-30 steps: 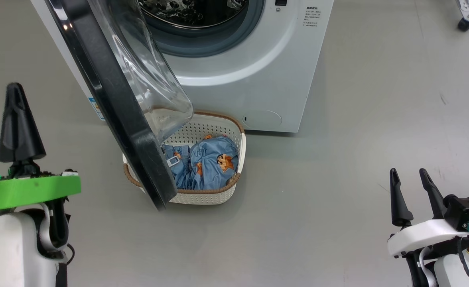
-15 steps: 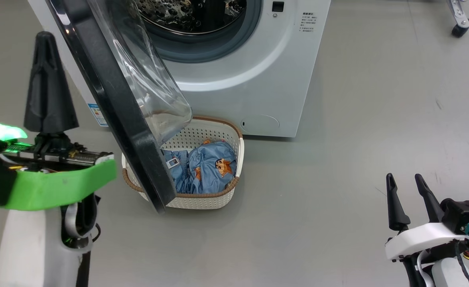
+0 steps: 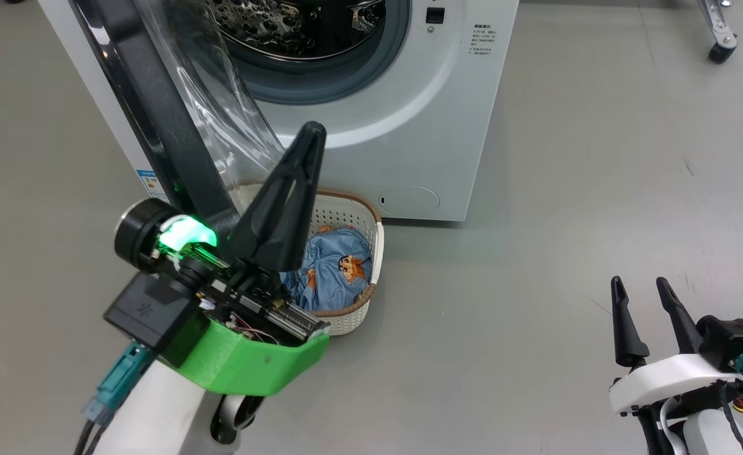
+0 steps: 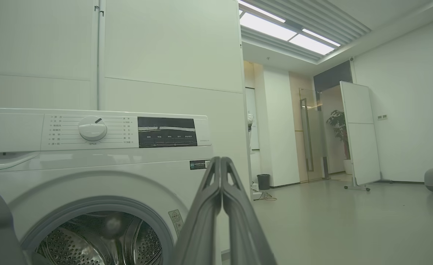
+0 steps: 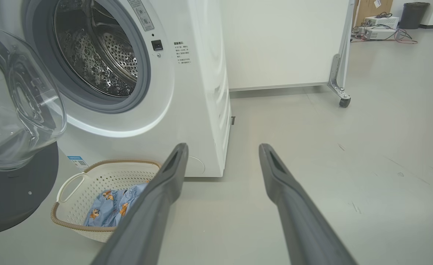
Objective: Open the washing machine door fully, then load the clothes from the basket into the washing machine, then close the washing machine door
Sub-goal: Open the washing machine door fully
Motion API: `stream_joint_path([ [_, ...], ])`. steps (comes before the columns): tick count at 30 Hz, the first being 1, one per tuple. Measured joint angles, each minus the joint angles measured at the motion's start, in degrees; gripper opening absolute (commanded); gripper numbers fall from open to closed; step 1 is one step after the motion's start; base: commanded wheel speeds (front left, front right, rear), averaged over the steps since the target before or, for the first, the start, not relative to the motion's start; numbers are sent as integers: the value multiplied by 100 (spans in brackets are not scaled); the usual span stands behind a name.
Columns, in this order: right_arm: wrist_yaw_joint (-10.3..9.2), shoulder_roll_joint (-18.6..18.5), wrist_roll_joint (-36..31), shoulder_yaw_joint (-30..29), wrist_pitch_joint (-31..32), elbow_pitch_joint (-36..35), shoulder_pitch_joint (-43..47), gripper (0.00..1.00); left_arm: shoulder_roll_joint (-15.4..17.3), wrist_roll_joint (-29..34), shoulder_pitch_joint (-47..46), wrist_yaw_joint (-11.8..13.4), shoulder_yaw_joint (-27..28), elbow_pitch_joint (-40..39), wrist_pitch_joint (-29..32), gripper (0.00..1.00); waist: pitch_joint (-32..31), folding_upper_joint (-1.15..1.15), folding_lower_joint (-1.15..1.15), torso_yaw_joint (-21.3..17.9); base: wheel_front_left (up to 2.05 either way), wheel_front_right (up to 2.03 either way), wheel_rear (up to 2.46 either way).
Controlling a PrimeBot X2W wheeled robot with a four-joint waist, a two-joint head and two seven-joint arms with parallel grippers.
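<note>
Grey floor: clothes in the basket look soft and light; pinch a top fold. Closed, empty left fingers; spread right fingers.

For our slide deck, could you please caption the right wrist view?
Beyond the open jaws: washing machine with door swung open, clothes waiting in the basket.

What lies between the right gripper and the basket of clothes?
Just bare grey floor lies between the right gripper and the basket, as seen in the head view.
</note>
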Motion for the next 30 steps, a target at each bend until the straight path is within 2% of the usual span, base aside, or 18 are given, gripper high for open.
stream_joint_path([
  [16, 47, 34, 0, 52, 0, 9, 1, 100, 179, 110, 343, 0, -904, 605, 1, 0, 79, 0, 0, -67, 0, 0, 0],
  [22, 48, 23, 0, 57, 0, -45, -1, 100, 401, 109, 489, 0, -1355, 946, 2, 0, 105, 0, 0, -64, 0, 0, 0],
  [30, 48, -42, 0, 57, 0, -42, -1, 100, 427, -34, 715, 0, -1378, 1382, 4, 0, 99, 0, 0, -39, 0, 0, 0],
])
